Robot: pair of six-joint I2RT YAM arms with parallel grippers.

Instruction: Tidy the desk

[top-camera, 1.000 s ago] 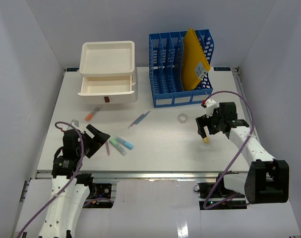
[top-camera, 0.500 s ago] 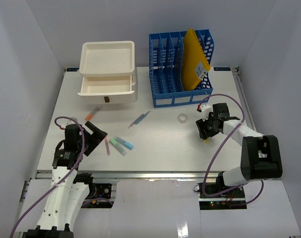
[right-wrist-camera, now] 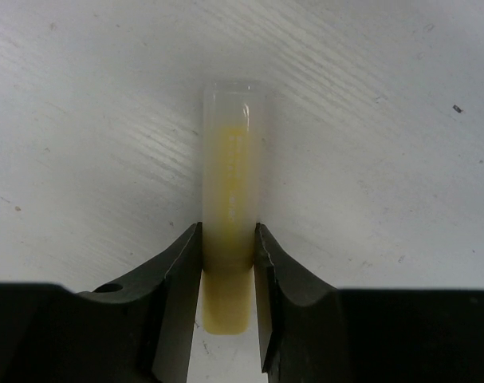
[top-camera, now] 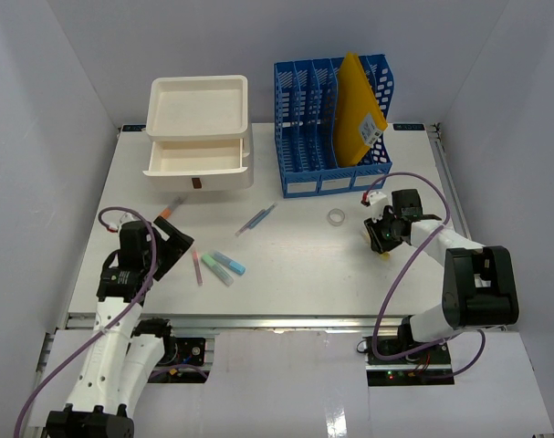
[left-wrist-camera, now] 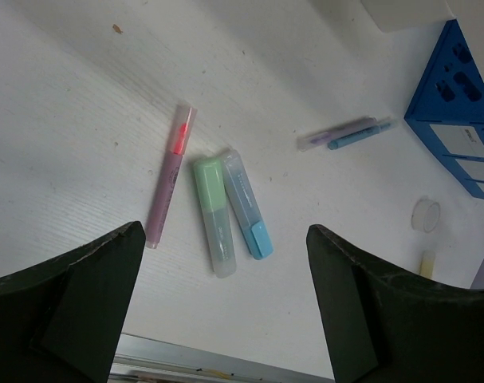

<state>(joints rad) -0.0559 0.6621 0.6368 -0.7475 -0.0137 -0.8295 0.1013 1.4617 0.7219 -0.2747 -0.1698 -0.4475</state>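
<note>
On the white desk point(top-camera: 304, 265) my right gripper point(top-camera: 380, 239) is shut on a pale yellow highlighter point(right-wrist-camera: 228, 183) lying flat at the right side. Its jaws press both sides of the barrel near its yellow end, with the clear cap pointing away. My left gripper point(top-camera: 172, 246) hangs open at the front left, nothing between its fingers point(left-wrist-camera: 74, 295). Just ahead of it lie a pink highlighter point(left-wrist-camera: 170, 179), a green one point(left-wrist-camera: 212, 215) and a blue one point(left-wrist-camera: 245, 207), side by side.
A white drawer box point(top-camera: 199, 132) with its top drawer pulled out stands at the back left. Beside it is a blue file rack point(top-camera: 331, 128) holding a yellow envelope point(top-camera: 359, 109). Two pens point(top-camera: 256, 220) and a tape roll point(top-camera: 335, 216) lie mid-desk, an orange marker point(top-camera: 166, 212) at the left.
My right gripper has come down and shut its jaws round the yellow highlighter. The left arm has shifted slightly, its gripper still open.
</note>
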